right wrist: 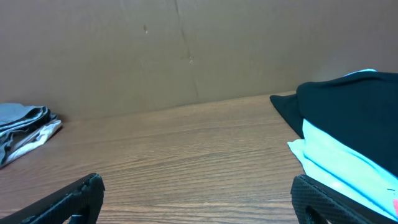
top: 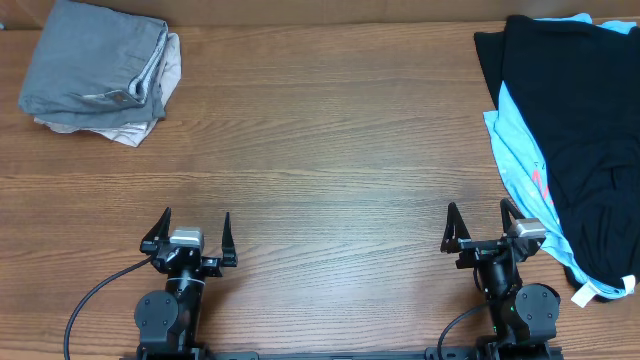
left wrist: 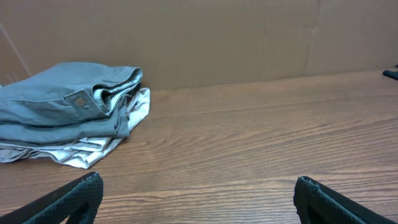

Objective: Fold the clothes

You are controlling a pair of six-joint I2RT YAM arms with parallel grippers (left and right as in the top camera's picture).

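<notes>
Folded grey shorts (top: 92,62) lie on a beige garment (top: 130,128) at the table's far left corner; the same grey shorts (left wrist: 65,102) show in the left wrist view, and small at the left edge as grey shorts (right wrist: 22,121) in the right wrist view. A black garment (top: 575,120) lies over a light-blue one (top: 525,165) at the right edge. My left gripper (top: 190,232) is held open above the table near the front edge with nothing between its fingers. On the right my right gripper (top: 480,222) is open too, its right finger close to the light-blue cloth (right wrist: 336,158).
Bare wooden tabletop (top: 330,140) stretches between the two piles. A brown cardboard wall (left wrist: 249,37) stands behind the table. A white label (top: 585,294) hangs from the right pile near the front edge. A cable (top: 95,300) runs from the left arm's base.
</notes>
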